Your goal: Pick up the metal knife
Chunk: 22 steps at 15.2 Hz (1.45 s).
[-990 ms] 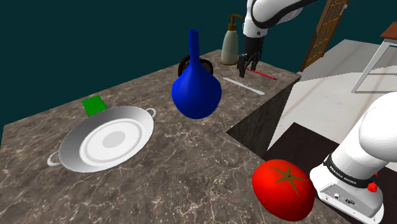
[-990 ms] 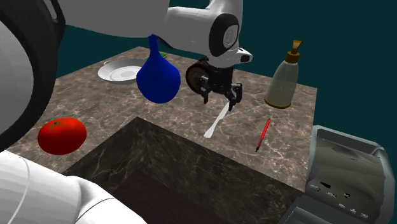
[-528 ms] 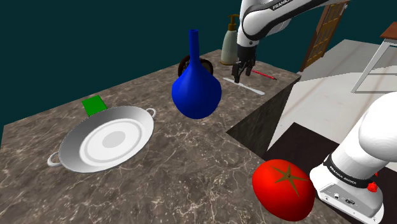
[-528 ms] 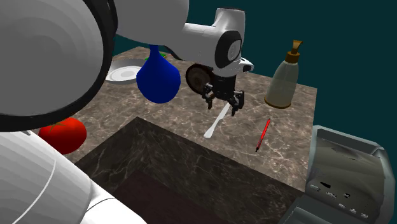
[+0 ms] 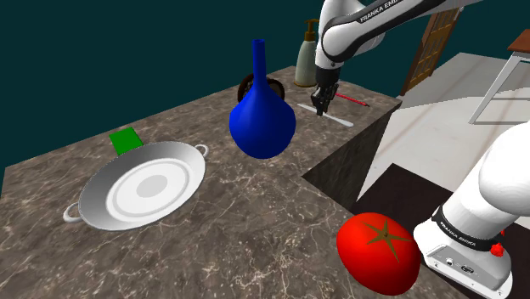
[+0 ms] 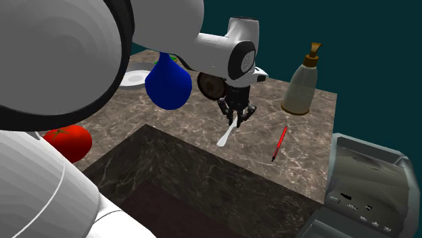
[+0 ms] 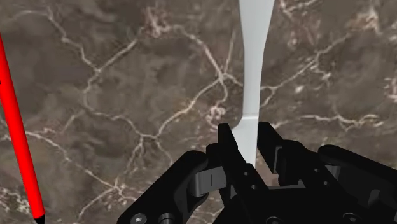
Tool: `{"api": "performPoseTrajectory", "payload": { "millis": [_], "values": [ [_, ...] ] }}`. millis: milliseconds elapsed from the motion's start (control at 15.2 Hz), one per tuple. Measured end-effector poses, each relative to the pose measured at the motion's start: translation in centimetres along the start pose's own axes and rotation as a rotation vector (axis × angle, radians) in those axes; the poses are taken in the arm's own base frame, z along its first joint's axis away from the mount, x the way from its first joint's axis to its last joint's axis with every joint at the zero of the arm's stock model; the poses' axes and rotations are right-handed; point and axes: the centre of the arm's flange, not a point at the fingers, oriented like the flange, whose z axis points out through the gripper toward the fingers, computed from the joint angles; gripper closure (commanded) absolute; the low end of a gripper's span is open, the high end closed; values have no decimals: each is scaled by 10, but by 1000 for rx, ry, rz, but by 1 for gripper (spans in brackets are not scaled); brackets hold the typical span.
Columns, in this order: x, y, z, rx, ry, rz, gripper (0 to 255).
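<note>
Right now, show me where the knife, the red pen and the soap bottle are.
knife (image 7: 256, 38), wrist view, on its wide flat white part.
red pen (image 6: 280, 143), second exterior view, middle of the shaft.
soap bottle (image 6: 299, 91), second exterior view, on its body.

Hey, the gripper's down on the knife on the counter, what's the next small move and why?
Probably lift straight up a little. In the wrist view the gripper has its jaws pressed on both sides of the white knife, which lies flat on the marbled counter; the red pen lies well apart.
</note>
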Motion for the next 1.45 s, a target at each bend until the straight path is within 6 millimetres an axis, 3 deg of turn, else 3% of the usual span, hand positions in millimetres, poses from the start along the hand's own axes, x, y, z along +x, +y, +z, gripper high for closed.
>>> {"api": "performPoseTrajectory", "payload": {
  "millis": [462,1452],
  "values": [
    [0,0,-3,0,0,0,255],
    [-2,1,-77,0,0,0,255]
  ]
}}
